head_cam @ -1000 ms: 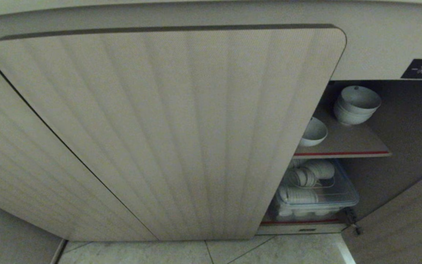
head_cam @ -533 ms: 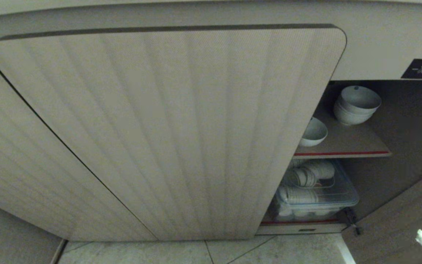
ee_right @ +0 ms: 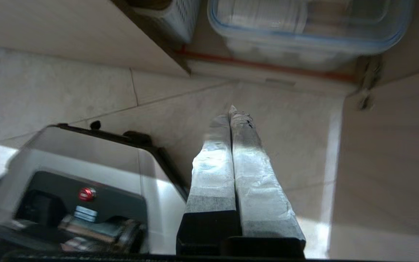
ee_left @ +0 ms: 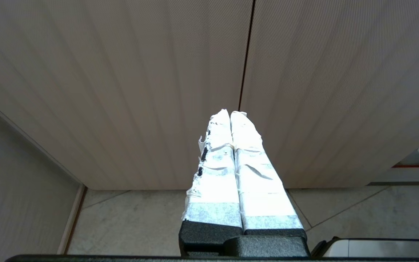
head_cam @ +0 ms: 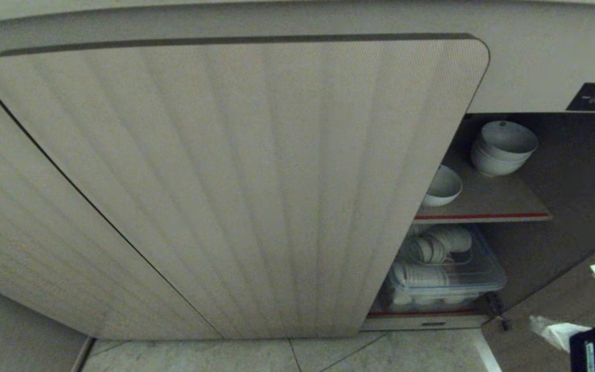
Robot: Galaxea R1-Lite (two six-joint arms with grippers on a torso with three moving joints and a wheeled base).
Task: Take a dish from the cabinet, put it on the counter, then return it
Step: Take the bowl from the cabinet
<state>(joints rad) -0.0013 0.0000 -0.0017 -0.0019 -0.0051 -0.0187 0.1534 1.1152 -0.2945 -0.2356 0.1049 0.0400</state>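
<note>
The cabinet (head_cam: 235, 181) fills the head view, its ribbed middle door closed and its right door swung open. On the inner shelf (head_cam: 488, 209) sits the dish (head_cam: 443, 187), a single white bowl whose left side is hidden behind the closed door. My right gripper (head_cam: 537, 324) shows at the lower right, shut and empty, well below and to the right of the dish. In the right wrist view that gripper (ee_right: 231, 111) hangs over the floor tiles, pointing at the cabinet's bottom compartment. My left gripper (ee_left: 230, 113) is shut and empty, facing closed doors. The counter is out of view.
A stack of white bowls (head_cam: 503, 147) stands further back on the same shelf. Below it a clear plastic box (head_cam: 447, 279) holds more white dishes. The open right door (head_cam: 571, 305) stands close beside my right arm. My own base (ee_right: 86, 174) sits just behind the right gripper.
My right arm has come down into the head view from the lower right corner, its taped fingers moving down and left. The cabinet, the bowls and the left arm have not moved.
</note>
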